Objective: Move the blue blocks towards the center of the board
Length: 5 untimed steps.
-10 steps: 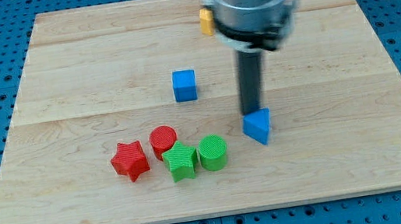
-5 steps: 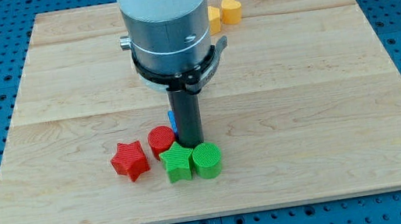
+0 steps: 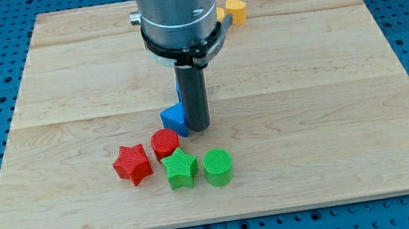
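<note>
My tip (image 3: 198, 128) rests on the wooden board (image 3: 330, 97) near its middle. A blue block (image 3: 174, 119), wedge-like in shape, lies against the left side of the rod, touching it. Only this one blue block shows clearly. A second blue block shows only as a sliver at the rod's left edge, just above the wedge, and is mostly hidden behind the rod. Just below the tip and the blue block sits a red cylinder (image 3: 165, 143).
A red star (image 3: 133, 164), a green star (image 3: 181, 169) and a green cylinder (image 3: 217, 167) lie below the tip toward the view's bottom. A yellow block (image 3: 236, 9) sits at the top, with another yellow one (image 3: 220, 15) partly hidden by the arm.
The rod moved from right of centre down-left to the red and green blocks, then back up a little. The blue wedge went from the right to the rod's left side. The green blocks shifted slightly.
</note>
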### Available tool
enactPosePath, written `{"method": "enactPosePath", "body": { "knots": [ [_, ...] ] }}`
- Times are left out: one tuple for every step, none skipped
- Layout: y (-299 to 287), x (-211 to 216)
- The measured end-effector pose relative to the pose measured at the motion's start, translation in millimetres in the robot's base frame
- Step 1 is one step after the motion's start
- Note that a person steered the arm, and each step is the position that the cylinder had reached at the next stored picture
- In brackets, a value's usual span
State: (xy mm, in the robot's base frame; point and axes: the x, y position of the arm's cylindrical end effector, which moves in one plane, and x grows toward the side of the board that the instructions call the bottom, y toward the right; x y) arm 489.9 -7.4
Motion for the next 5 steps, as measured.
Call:
{"method": "enactPosePath", "body": {
  "knots": [
    [15.2, 5.6],
    [14.9, 18.2],
    [8.4, 41.9],
    [-27.8, 37.2],
    [-47.4, 35.8]
  ]
}}
